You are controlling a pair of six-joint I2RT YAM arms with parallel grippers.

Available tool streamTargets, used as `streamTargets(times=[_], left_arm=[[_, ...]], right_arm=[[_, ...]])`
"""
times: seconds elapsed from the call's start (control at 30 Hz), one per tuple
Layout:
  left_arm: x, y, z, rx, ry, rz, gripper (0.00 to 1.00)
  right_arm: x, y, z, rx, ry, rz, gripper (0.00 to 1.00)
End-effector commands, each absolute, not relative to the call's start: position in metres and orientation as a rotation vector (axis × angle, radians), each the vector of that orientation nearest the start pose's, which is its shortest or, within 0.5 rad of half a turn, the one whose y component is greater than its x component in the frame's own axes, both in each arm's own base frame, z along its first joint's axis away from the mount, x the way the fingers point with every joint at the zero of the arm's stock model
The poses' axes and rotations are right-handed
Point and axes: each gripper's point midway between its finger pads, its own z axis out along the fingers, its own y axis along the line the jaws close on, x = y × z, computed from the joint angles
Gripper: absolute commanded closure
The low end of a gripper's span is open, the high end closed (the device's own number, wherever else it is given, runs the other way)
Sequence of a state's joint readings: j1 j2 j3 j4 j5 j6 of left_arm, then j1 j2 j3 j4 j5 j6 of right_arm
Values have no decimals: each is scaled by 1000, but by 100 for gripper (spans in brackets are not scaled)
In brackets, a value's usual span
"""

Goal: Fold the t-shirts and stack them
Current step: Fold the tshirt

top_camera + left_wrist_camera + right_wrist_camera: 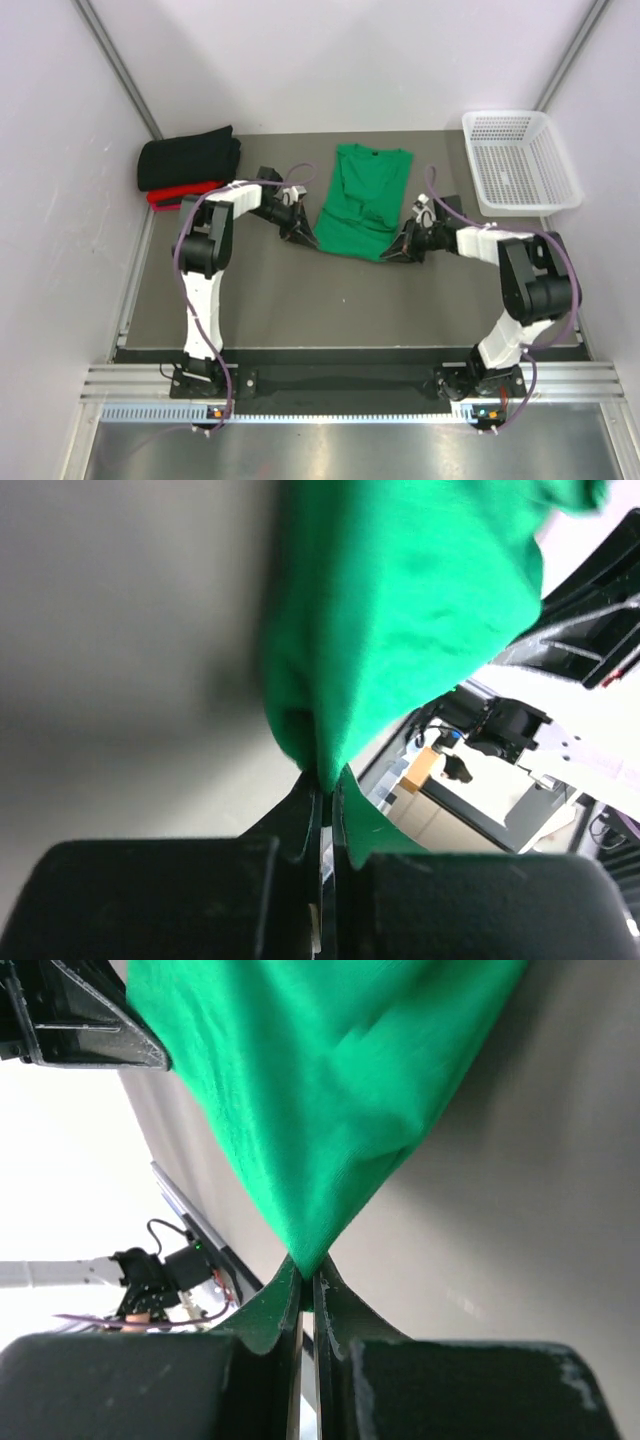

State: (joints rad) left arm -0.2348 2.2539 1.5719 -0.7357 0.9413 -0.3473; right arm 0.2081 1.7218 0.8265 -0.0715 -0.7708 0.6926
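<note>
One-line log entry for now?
left hand: shut on green t-shirt | right hand: shut on green t-shirt | black t-shirt on red t-shirt, far left

The left arm rises from its base, bends at the elbow and sends its forearm toward the near left corner of the green t-shirt. The left gripper sits at that corner, pinching the cloth. The wrist view shows its black fingers pressed together with fabric between them. The right arm mirrors this pose on the shirt's other side, elbow bent and forearm stretched toward the near right corner. The right gripper is clamped there too, its fingertips meeting on a peaked fold of the shirt.
</note>
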Motion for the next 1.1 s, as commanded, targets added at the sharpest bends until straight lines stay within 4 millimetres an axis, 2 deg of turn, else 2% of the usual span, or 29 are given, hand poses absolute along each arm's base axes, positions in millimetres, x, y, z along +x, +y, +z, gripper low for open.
streamTargets(times=[0.0,0.07,0.1,0.2,0.37,0.5,0.6,0.67,0.77,0.83,0.87,0.93,0.97,1.0,1.03,1.07], left_arm=[[363,-247,121,103,2701,-1518,100],[362,-247,136,121,2667,-1512,100],[361,-248,150,146,2636,-1511,100],[359,-250,168,189,2594,-1492,100],[341,-268,185,295,2562,-1503,100],[316,-285,190,378,2566,-1519,100],[306,-283,187,368,2589,-1519,100],[305,-281,185,367,2594,-1508,100],[314,-278,182,351,2589,-1488,100],[327,-277,187,365,2556,-1465,100],[333,-277,183,365,2562,-1453,100],[353,-278,192,404,2507,-1406,100],[368,-281,194,420,2484,-1391,100],[377,-280,192,436,2469,-1365,100],[386,-280,192,444,2456,-1352,100],[401,-283,191,458,2435,-1335,100]], right_arm=[[304,196,100,154,2507,1336,100],[302,186,114,133,2485,1322,100],[298,181,118,136,2487,1318,100],[297,170,132,123,2446,1290,100],[288,159,145,116,2401,1257,100],[273,156,145,107,2401,1234,100],[262,153,143,101,2404,1217,100],[260,149,142,102,2395,1204,100],[263,144,139,123,2391,1189,100],[272,142,142,113,2364,1186,100],[285,133,142,161,2350,1176,100],[311,127,156,159,2281,1162,100],[323,124,152,176,2283,1162,100],[338,120,158,166,2245,1150,100],[356,118,172,157,2202,1144,100],[370,117,165,168,2211,1146,100]])
